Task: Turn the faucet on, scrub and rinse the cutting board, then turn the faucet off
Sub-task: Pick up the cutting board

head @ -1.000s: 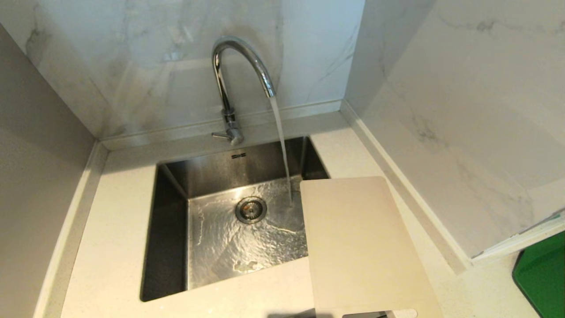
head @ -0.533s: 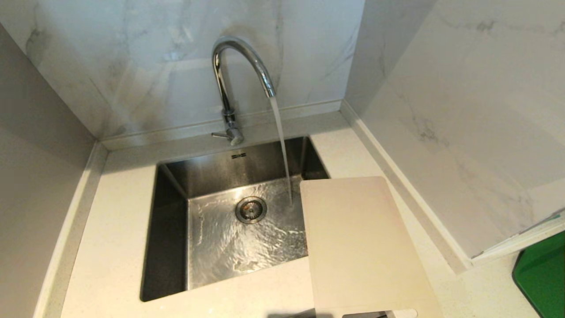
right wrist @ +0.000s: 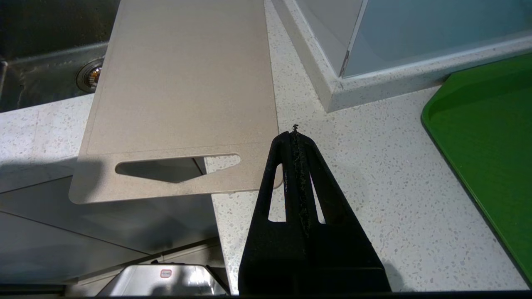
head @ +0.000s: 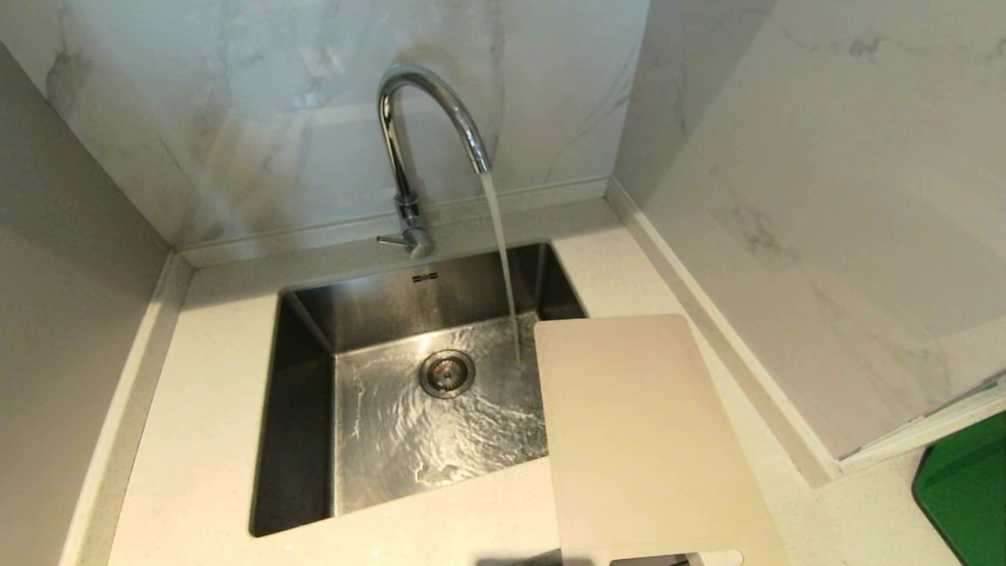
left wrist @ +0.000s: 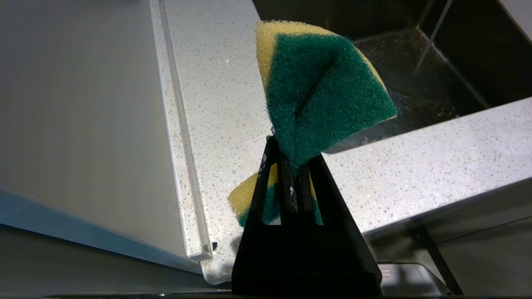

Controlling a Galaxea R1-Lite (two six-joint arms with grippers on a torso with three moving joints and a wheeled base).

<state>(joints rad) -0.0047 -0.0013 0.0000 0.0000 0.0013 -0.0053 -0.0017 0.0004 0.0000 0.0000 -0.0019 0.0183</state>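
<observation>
Water running from faucet (head: 428,118) into sink (head: 302,377). Cutting board (head: 644,440) at table's front edge, overhanging sink's right rim, just beside right claw (right wrist: 295,133), pressed together, empty. Left claw (left wrist: 291,166) pinching sponge (left wrist: 322,87). No readable writing.

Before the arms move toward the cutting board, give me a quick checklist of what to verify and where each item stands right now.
1. Water running: ok. The faucet pours a steady stream into the sink.
2. Scrubber in hand: ok. The left gripper is shut on the sponge.
3. Right gripper free: ok. It is shut and holds nothing, beside the board's handle end.
4. Cutting board under the stream: not ok. It lies on the counter with one edge over the sink, and the water falls past it.
5. Handle slot reachable: ok. Nothing covers it.
6. Board wet or scrubbed: cannot tell.
</observation>
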